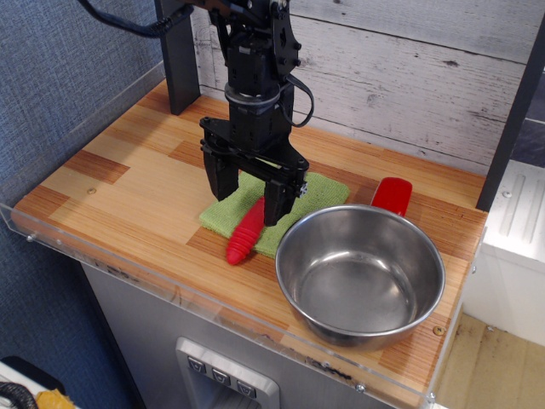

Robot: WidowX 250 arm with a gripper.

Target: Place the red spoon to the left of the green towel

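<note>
The red spoon (243, 234) lies across the green towel (317, 192) in the middle of the wooden table, its ribbed red handle pointing to the front left past the towel's edge. Its metal bowl is hidden behind my gripper. My gripper (245, 201) is open and hangs low over the spoon's handle, with one finger (217, 181) on its left and the other on its right. The fingers do not hold the spoon.
A large steel bowl (359, 273) stands at the front right, touching the towel's corner. A flat smooth red piece (392, 196) lies behind the bowl. A clear plastic rim (128, 271) runs along the table's front edge. A dark post (176, 60) stands at the back left.
</note>
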